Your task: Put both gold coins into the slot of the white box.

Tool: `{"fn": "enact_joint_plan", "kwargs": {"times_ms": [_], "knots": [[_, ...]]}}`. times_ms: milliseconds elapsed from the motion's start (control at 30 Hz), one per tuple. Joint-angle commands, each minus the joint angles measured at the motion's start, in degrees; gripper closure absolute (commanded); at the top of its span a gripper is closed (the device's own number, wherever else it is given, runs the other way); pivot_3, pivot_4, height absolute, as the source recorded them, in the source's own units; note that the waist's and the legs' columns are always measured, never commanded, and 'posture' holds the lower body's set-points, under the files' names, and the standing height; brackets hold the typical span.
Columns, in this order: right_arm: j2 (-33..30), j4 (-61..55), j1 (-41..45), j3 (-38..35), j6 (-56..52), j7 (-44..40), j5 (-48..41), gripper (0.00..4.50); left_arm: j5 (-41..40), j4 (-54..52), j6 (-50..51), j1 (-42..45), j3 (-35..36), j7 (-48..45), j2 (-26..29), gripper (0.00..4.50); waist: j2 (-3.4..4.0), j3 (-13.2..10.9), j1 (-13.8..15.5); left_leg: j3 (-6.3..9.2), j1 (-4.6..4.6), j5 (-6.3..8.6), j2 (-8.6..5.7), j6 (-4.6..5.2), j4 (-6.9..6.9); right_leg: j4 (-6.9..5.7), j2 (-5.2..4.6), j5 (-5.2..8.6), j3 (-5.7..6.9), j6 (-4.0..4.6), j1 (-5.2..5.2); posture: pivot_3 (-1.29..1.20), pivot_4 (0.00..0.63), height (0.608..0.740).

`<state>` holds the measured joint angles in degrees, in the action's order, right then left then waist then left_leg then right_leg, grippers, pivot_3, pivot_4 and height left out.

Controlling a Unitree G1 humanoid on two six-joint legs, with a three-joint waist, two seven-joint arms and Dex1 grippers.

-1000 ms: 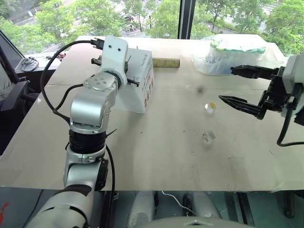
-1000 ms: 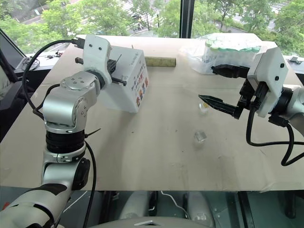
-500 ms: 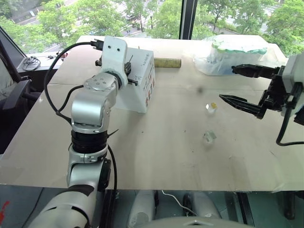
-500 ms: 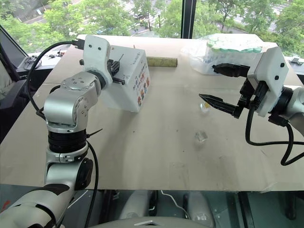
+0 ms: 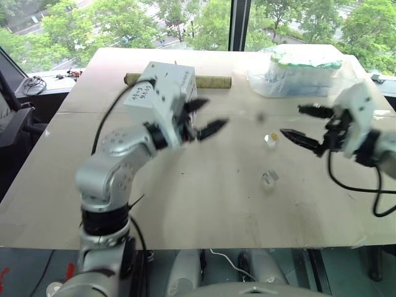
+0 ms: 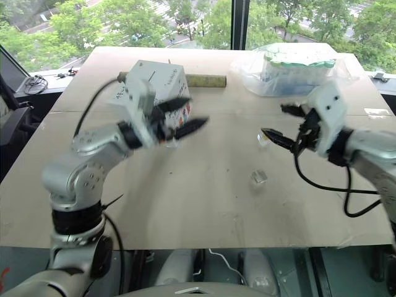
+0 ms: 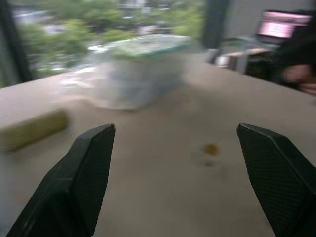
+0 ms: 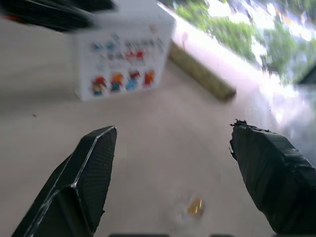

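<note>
Empty and wide open, the right gripper [image 5: 296, 124] hangs well above the table, too high for a misjudged closing to knock aside the small gold coin [image 5: 273, 136] in its clear plastic holder [image 5: 271, 140].

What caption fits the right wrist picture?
Open right pincer hovering above a gold coin, white box beyond.

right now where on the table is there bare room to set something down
The near part of the brown table is bare, from the empty small clear plastic holder to the front edge. It is crowded at the far edge: the white cardboard box, the yellowish roll, the clear plastic bag of packs. The other clear holder, with a gold coin, sits well below the open right gripper.
</note>
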<state>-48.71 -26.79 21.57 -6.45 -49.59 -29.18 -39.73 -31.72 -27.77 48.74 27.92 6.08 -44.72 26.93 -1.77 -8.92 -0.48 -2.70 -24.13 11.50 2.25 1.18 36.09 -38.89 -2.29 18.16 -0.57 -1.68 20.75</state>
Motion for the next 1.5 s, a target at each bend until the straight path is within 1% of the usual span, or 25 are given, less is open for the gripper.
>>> {"fn": "enact_joint_plan", "kwargs": {"times_ms": [33,100,167,233,367,433,467,667,767,800,1267,1300,1367,1400,1433,1467,1500], "knots": [[3.17,5.63,3.42,3.13,-0.59,3.32,4.81,0.52,-5.02,-1.86,-2.98,-1.47,0.25,-7.77,3.85,0.5,0.05,-0.03,-0.12,0.01,0.01,0.0,0.0,0.01,0.0,-0.01,0.02,0.0,-0.01,0.0,0.0,0.0,0.15,0.74],[5.73,9.7,5.48,4.31,-0.9,4.93,6.95,0.52,-6.86,-1.27,-2.52,-1.92,0.05,-8.91,4.9,0.5,0.05,-0.03,-0.17,0.02,0.02,0.01,-0.01,0.04,0.05,-0.03,0.08,0.0,-0.03,-0.01,-0.02,0.0,0.15,0.74],[10.67,18.43,9.25,6.0,-0.1,7.56,10.14,0.52,-5.86,-0.28,-4.37,-2.54,-1.48,-10.79,6.62,0.5,0.01,-0.01,-0.38,0.01,0.01,0.13,-0.03,0.23,0.08,-0.02,0.22,-0.01,-0.06,-0.03,-0.02,0.0,0.15,0.74],[14.02,23.83,11.39,7.12,1.0,8.61,12.73,0.52,-5.1,0.29,-5.89,-3.15,-2.53,-11.89,8.06,0.5,0.03,-0.02,-0.3,0.01,0.01,0.13,-0.03,0.24,0.1,-0.01,0.33,-0.02,-0.09,-0.04,-0.02,0.0,0.15,0.74],[17.02,27.89,12.21,8.72,2.62,7.21,15.77,0.52,-6.79,0.53,-5.94,-4.12,-2.01,-12.16,9.76,0.5,0.05,-0.03,-0.04,0.04,-0.18,0.08,-0.03,0.16,0.04,0.01,0.35,-0.01,-0.05,-0.04,0.15,0.0,0.15,0.74],[17.94,28.8,12.25,8.57,2.28,6.69,16.2,0.52,-7.43,0.71,-6.16,-4.52,-1.46,-12.02,10.3,0.5,0.05,-0.02,-0.06,0.04,-0.7,0.01,-0.03,0.04,0.1,-0.04,0.33,-0.02,-0.04,-0.05,0.61,0.0,0.15,0.74],[18.18,29.19,12.3,8.57,2.13,6.41,16.52,0.52,-7.5,0.76,-6.52,-4.84,-1.32,-12.11,10.61,0.5,0.05,-0.02,-0.12,0.02,-0.8,0.01,-0.03,0.04,0.11,-0.04,0.31,-0.03,-0.07,-0.06,0.7,0.0,0.15,0.74],[19.34,30.2,12.6,7.83,2.45,5.84,18.16,0.52,-8.12,0.1,-7.62,-6.56,-1.0,-12.31,11.91,0.5,0.06,-0.02,-0.21,0.02,-0.73,0.02,-0.02,0.05,0.06,-0.05,0.31,-0.03,-0.1,-0.06,0.7,0.0,0.15,0.74],[19.75,29.91,13.16,7.38,2.28,5.79,18.72,1.3,-8.46,-0.04,-7.78,-7.12,-0.64,-11.77,12.04,0.42,0.06,-0.02,-0.25,0.01,-0.7,0.05,-0.02,0.11,0.07,-0.09,0.33,-0.03,-0.12,-0.06,0.7,0.0,0.15,0.74],[19.82,29.76,13.28,7.25,2.23,5.77,18.87,1.73,-8.58,-0.08,-7.87,-7.22,-0.58,-11.62,12.09,0.42,0.06,-0.02,-0.25,0.01,-0.7,0.09,-0.02,0.17,0.07,-0.09,0.33,-0.03,-0.13,-0.06,0.7,0.0,0.15,0.74],[20.43,29.07,13.67,6.54,1.94,4.53,20.36,1.73,-9.95,-0.33,-8.32,-7.83,-0.83,-10.03,12.42,0.42,0.06,-0.02,-0.23,0.01,-0.7,0.09,-0.02,0.17,0.08,-0.09,0.33,-0.03,-0.12,-0.06,0.7,0.0,0.15,0.74],[20.53,28.99,13.64,6.48,1.83,4.43,20.35,2.3,-9.96,-0.34,-8.35,-7.85,-0.85,-10.0,12.43,0.42,0.06,-0.02,-0.24,0.01,-0.7,0.09,-0.02,0.17,0.08,-0.09,0.33,-0.03,-0.12,-0.06,0.7,0.0,0.15,0.74],[20.73,28.86,13.57,6.5,1.73,4.31,20.38,3.06,-9.98,-0.32,-8.39,-7.88,-0.86,-9.93,12.44,0.42,0.06,-0.02,-0.24,0.01,-0.7,0.09,-0.02,0.17,0.08,-0.09,0.33,-0.03,-0.12,-0.06,0.7,0.0,0.15,0.74],[20.87,28.91,13.52,6.63,1.71,4.19,20.39,3.66,-9.95,-0.31,-8.44,-7.89,-0.88,-9.93,12.45,0.42,0.06,-0.02,-0.24,0.01,-0.7,0.09,-0.02,0.17,0.08,-0.09,0.33,-0.03,-0.13,-0.06,0.7,0.0,0.15,0.74],[21.02,29.0,13.47,6.75,1.74,4.06,20.43,4.06,-9.94,-0.29,-8.47,-7.89,-0.88,-9.91,12.46,0.42,0.06,-0.02,-0.25,0.0,-0.7,0.09,-0.02,0.17,0.08,-0.09,0.33,-0.03,-0.12,-0.06,0.7,0.0,0.15,0.74],[21.16,29.13,13.41,6.85,1.74,3.93,20.47,4.4,-9.97,-0.27,-8.46,-7.89,-0.88,-9.88,12.47,0.42,0.06,-0.02,-0.24,0.01,-0.7,0.09,-0.02,0.17,0.08,-0.09,0.33,-0.03,-0.13,-0.06,0.7,0.0,0.15,0.74],[21.29,29.25,13.31,6.98,1.77,3.81,20.56,4.4,-9.98,-0.24,-8.49,-7.93,-0.86,-9.84,12.49,0.42,0.06,-0.02,-0.24,0.01,-0.7,0.09,-0.02,0.17,0.08,-0.09,0.33,-0.03,-0.12,-0.06,0.7,0.0,0.15,0.74]]}}
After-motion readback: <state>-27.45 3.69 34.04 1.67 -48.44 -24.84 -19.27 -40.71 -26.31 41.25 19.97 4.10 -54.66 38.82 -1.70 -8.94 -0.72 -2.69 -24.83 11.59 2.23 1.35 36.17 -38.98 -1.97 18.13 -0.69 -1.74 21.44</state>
